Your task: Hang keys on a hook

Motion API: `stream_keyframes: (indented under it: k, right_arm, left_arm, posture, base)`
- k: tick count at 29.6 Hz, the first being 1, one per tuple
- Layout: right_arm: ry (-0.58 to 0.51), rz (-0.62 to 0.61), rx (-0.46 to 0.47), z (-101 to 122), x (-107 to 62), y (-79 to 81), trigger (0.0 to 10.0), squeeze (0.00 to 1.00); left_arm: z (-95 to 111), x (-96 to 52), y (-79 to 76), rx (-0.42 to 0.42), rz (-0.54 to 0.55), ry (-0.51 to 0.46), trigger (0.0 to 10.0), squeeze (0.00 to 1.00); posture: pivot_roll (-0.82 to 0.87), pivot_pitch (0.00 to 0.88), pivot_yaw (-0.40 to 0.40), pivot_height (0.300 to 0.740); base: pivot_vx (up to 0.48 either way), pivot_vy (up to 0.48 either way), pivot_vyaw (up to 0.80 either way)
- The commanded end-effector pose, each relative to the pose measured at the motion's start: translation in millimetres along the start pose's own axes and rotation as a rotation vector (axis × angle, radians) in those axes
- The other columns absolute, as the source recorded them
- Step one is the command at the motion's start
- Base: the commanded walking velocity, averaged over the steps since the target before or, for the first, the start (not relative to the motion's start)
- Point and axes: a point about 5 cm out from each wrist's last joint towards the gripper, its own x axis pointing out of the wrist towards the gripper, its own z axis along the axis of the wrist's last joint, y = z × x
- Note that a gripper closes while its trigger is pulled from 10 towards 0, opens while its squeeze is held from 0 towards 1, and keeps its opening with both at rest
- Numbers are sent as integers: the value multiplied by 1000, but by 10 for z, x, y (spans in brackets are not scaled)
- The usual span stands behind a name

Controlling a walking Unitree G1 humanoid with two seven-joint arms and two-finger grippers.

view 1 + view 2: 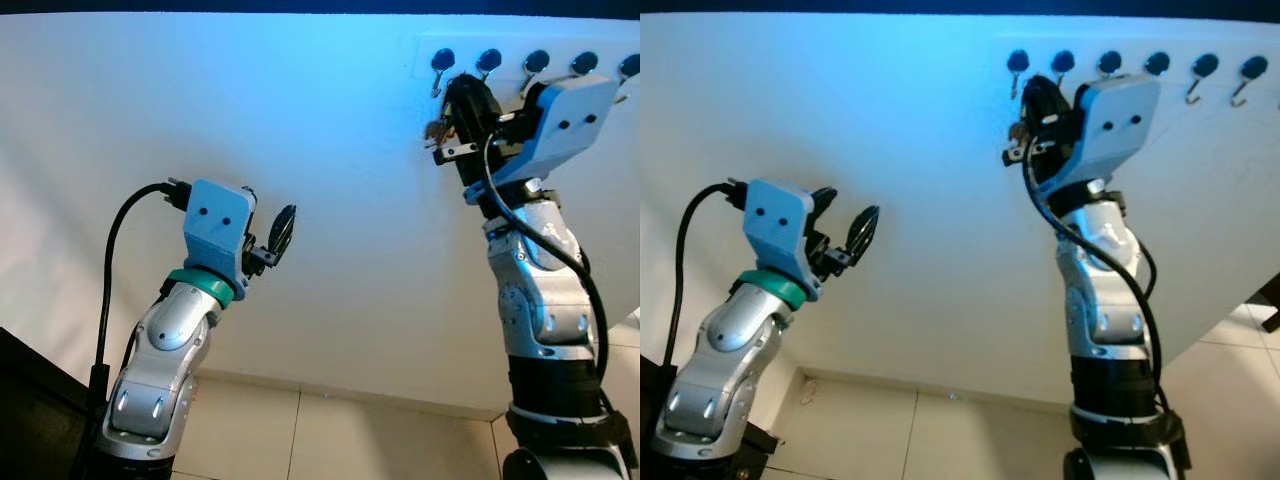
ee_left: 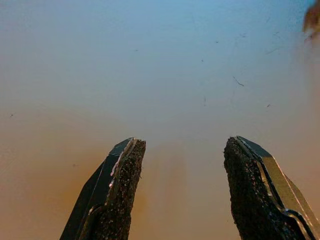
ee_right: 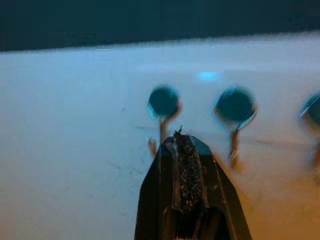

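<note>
The right tool was raised high against the plain white wall, its two long black fingers pressed flat together, and it sat just under the leftmost dark round-headed metal hook in the row of wall hooks mounted along a pale strip near the wall's top edge. In the right wrist view the clenched fingertips stood directly below that first hook, almost touching its bent lower end, with the second round-headed hook just beside it and a third cut off at the picture's edge. A small bunch of brownish metal keys showed at the tool's left side, pinched in the closed fingers, close below the first hook; whether they touched the hook could not be told. To the left of that hook the wall ran bare and wide, giving open room on that side, while the remaining hooks crowded the space to the right. The left tool was held well apart and lower, facing bare wall with its fingers spread and gripping nothing; the left wrist view showed both rough black fingertips parted before the unmarked surface. Beige floor tiles met the wall's bottom edge behind the silver arms.
</note>
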Motion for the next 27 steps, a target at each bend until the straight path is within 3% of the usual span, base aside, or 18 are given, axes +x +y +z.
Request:
stream_keyframes:
  k: [1, 17, 27]
  right_arm:
    - [53, 30, 56, -69, 32, 45, 10000, 0]
    - [86, 86, 51, -148, -70, 117, 10000, 0]
    - [-14, 169, 32, 41, -208, 206, 10000, 0]
  left_arm:
    - [-3, -17, 16, 7, 6, 3, 10000, 0]
    - [-5, -25, 14, 6, 6, 7, 10000, 0]
    - [-14, -32, 7, 3, 4, 11, 10000, 0]
  posture:
    - [-110, 43, 129, 740]
    - [-112, 49, 132, 740]
    - [-114, 55, 134, 740]
  base:
    - [0, 0, 0]
    - [0, 0, 0]
    - [0, 0, 0]
